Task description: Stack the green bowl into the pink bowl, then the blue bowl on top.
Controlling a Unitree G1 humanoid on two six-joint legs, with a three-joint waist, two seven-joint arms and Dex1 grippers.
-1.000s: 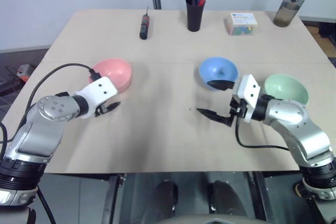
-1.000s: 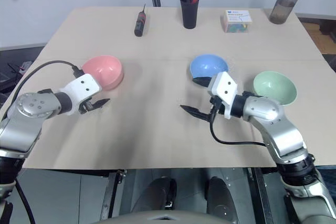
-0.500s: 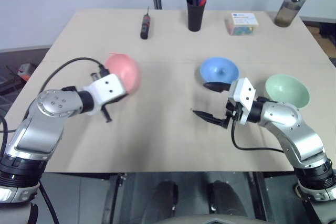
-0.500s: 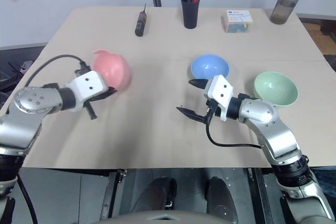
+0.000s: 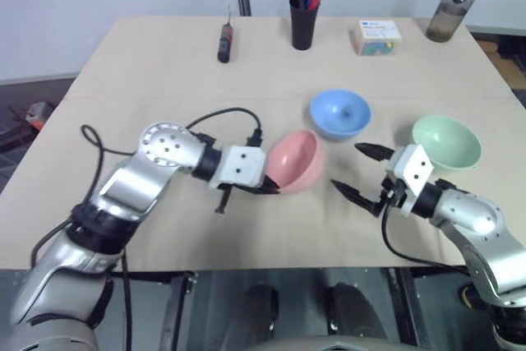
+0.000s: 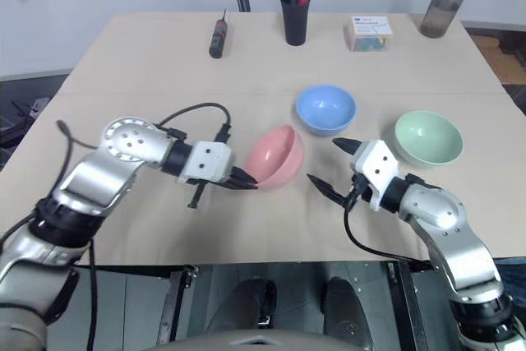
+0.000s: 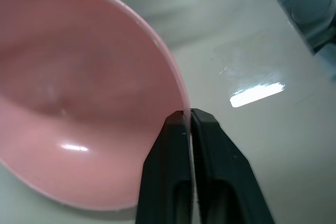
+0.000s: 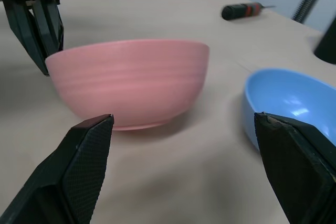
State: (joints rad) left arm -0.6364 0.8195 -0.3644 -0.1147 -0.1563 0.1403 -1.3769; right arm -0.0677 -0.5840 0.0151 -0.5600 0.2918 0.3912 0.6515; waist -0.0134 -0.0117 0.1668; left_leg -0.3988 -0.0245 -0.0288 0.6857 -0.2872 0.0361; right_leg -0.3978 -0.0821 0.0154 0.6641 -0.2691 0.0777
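My left gripper [image 5: 267, 187] is shut on the near rim of the pink bowl [image 5: 296, 160], one finger inside and one outside, as the left wrist view shows at the fingertips [image 7: 181, 121]. The pink bowl [image 8: 131, 82] sits slightly tilted at the table's middle, its base at or just above the surface. The blue bowl [image 5: 339, 113] stands just behind it to the right. The green bowl [image 5: 446, 141] stands at the right. My right gripper [image 5: 345, 166] is open and empty, between the pink and green bowls.
Along the far edge of the table [image 5: 164, 71] are a screwdriver [image 5: 223, 41], a black pen cup [image 5: 302, 20], a small box [image 5: 378, 37] and a dark bottle [image 5: 452, 6].
My left gripper closed on the pink bowl and carried it from the table's left to the middle. The right gripper drew back to the right, still open.
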